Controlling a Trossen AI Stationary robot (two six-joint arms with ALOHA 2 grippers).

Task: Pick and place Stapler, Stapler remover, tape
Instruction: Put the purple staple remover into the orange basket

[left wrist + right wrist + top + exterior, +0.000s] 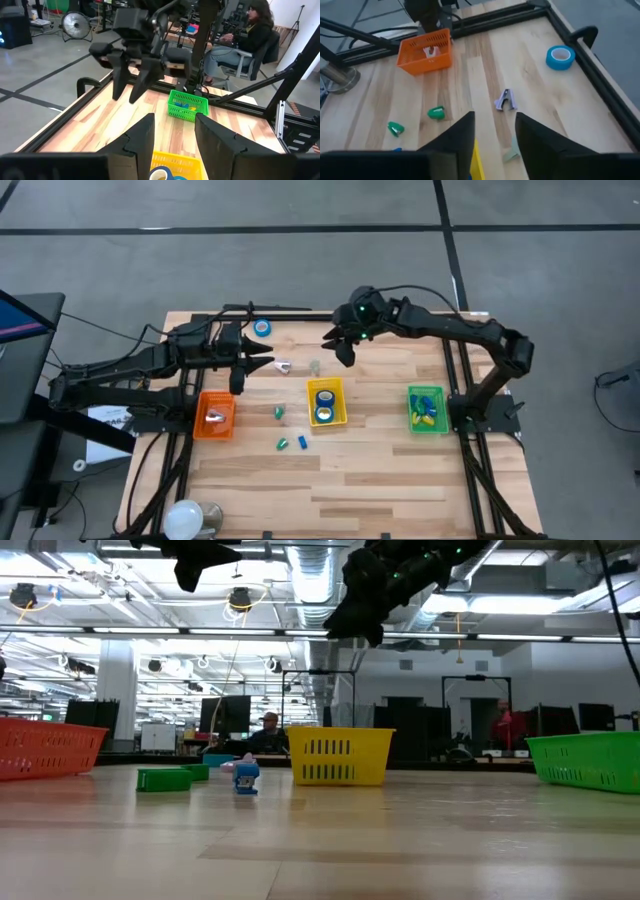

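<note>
**High view: both arms raised near the table's far edge, nothing held**

Right gripper hovers empty, fingers spread, to the right of the loose stapler remover. Left gripper waits just beside it, fingers parted. One tape roll lies by the far edge; others sit in the yellow basket. Likely step: reaching. Next, the right gripper closes.

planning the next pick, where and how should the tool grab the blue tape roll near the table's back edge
The blue tape roll lies flat, hole up, alone near the table's back edge. Probably best to come straight down with one finger in the pale centre hole and one outside, pinching the ring wall. The open left tool looks nearer.
</note>
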